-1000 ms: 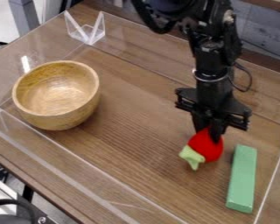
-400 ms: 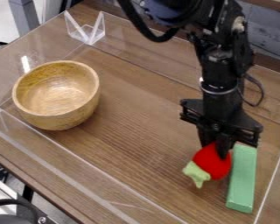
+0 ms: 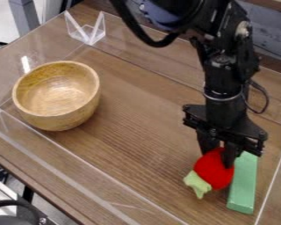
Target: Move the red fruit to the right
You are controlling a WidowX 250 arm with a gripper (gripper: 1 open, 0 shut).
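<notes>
Gripper [image 3: 216,148] over red fruit [image 3: 211,170], apparently touching. Green block [image 3: 244,183] just right. Wooden bowl [image 3: 56,93] far left.

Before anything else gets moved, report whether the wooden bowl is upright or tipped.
Upright: the wooden bowl rests on the table with its round rim facing up and its inside showing.

The brown wooden table [image 3: 126,145] carries 3 things that clearly lie directly on it. 1 round wooden bowl [image 3: 56,93] sits upright toward the left, its open side up. 1 long green block [image 3: 242,183] lies flat at the near right. 1 clear, pale angular object [image 3: 87,29] stands at the far left. Whether the red fruit [image 3: 213,169], beside the green block, touches the tabletop is unclear.
</notes>
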